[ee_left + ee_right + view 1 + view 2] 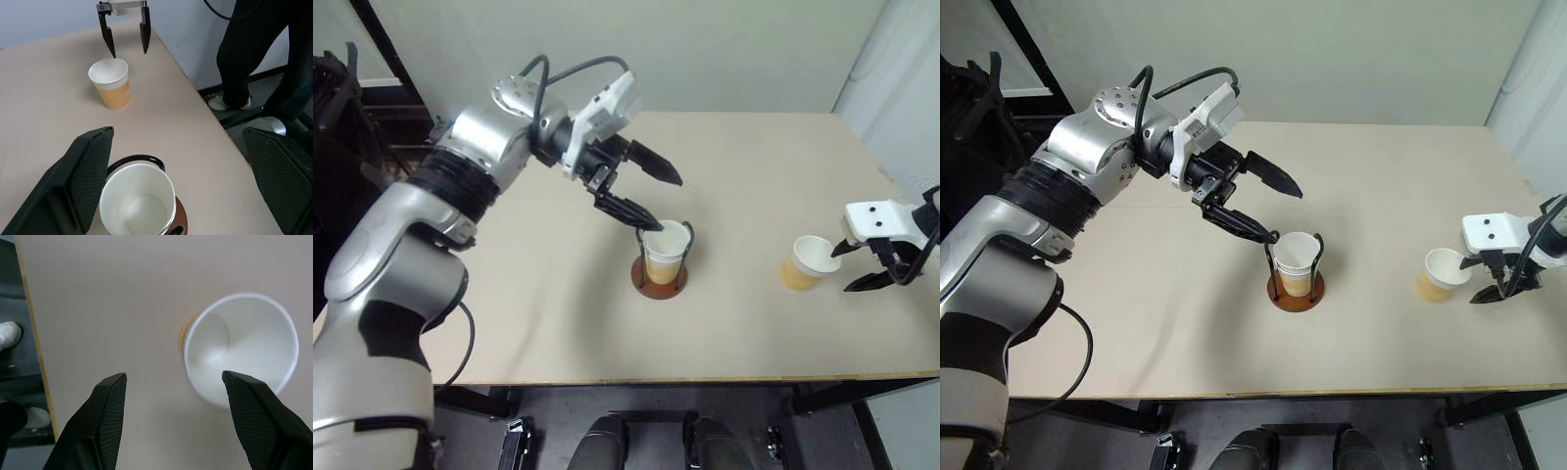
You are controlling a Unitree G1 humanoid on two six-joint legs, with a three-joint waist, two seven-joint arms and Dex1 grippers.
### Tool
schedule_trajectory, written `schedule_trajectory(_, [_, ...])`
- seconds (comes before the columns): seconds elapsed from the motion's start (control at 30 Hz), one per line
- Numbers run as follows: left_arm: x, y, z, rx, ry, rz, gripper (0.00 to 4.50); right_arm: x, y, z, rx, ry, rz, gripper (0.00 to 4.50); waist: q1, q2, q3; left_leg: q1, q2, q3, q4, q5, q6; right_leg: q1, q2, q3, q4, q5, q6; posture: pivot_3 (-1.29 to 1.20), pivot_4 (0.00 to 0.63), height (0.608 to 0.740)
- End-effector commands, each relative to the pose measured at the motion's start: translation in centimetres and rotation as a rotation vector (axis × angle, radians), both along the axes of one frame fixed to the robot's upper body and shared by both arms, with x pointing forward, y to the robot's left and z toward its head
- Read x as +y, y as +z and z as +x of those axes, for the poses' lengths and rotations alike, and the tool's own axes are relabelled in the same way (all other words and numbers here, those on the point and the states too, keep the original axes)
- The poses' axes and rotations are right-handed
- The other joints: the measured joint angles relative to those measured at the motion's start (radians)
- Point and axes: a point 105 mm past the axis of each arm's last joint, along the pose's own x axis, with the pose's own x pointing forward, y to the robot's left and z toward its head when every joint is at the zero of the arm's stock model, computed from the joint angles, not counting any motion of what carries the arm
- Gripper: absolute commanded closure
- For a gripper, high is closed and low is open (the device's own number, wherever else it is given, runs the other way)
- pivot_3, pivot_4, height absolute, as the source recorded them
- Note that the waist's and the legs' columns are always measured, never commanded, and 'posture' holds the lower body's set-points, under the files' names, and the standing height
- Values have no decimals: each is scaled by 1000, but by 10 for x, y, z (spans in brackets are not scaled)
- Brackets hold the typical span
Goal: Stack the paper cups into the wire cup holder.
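— What are you working on, and where?

— A pale beige bench (558, 323) with a thin wooden edge, set against a light wall. In my left wrist view a person (259, 54) in dark trousers and light shoes stands on the floor just beyond the far side of the bench.

— How many things do you count?

— Three paper cups and one wire cup holder (660, 275). The holder stands near the middle of the bench, and two nested paper cups sit upright inside it, between its two dark wire loops. The third paper cup (809, 262) stands upright on the bench well to the right, near the edge.

— And your grippers?

— My left gripper (658, 199) is spread wide and holds nothing; it hangs just above and beside the cups in the holder, lower fingertip close to the rim. My right gripper (854, 266) is parted too and empty, its fingers just beside the third cup, one tip near the rim, not clamped on it.
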Motion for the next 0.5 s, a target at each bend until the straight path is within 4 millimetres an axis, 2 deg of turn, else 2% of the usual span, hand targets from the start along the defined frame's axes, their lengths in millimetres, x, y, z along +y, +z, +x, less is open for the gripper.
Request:
schedule_trajectory(0.03, [-1, 13, -6, -40, -43, -7, 0, -1, 11, 2, -52, 7, -5, 1321, 1, 0, 0, 0, 0, 0, 0, 0, 0, 0, 0, 0, 0, 0, 0, 0, 150, 740])
schedule_trajectory(0.5, [5, 13, -6, -34, -28, -9, 0, -9, -11, 22, -90, 42, -99, 1321, 0, 0, 0, 0, 0, 0, 0, 0, 0, 0, 0, 0, 0, 1, -1, 0, 150, 740])
